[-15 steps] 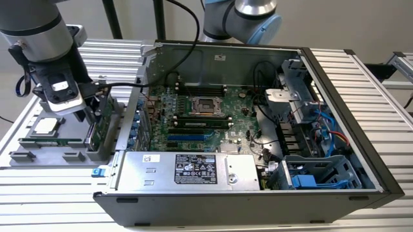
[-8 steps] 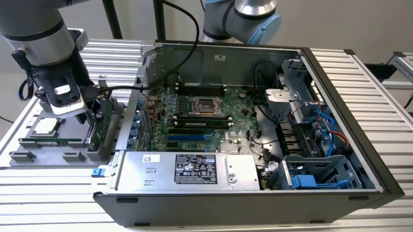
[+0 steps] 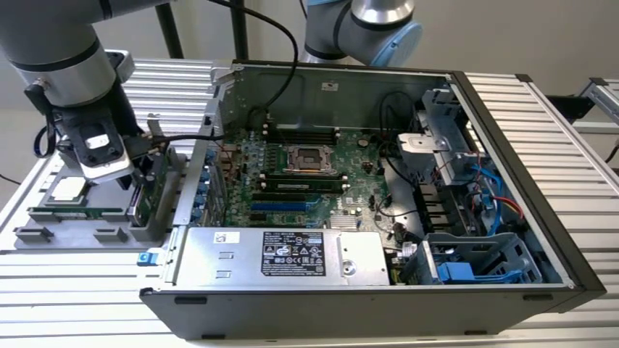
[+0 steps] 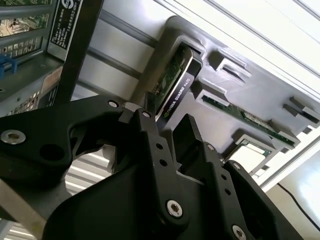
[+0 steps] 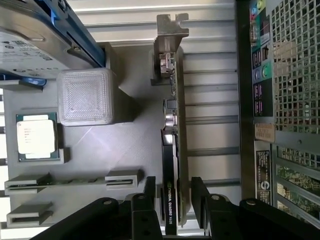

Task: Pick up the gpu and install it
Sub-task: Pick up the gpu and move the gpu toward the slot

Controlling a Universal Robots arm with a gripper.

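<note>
1. Exterior view, left-centre of frame: gpu [image 3: 145,199] stands on edge in grey holder [image 3: 58,238], largely blocked by the arm [image 3: 68,65].
2. First wrist view: gripper [image 5: 173,181] jaws part-open, straddling the gpu's end, one finger each face; contact hard to make out.

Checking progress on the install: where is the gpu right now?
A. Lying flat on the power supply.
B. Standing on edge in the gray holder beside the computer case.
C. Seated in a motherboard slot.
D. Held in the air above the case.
B: the gpu stands on edge in a slot of the gray holder, with the hand right at it.
</note>
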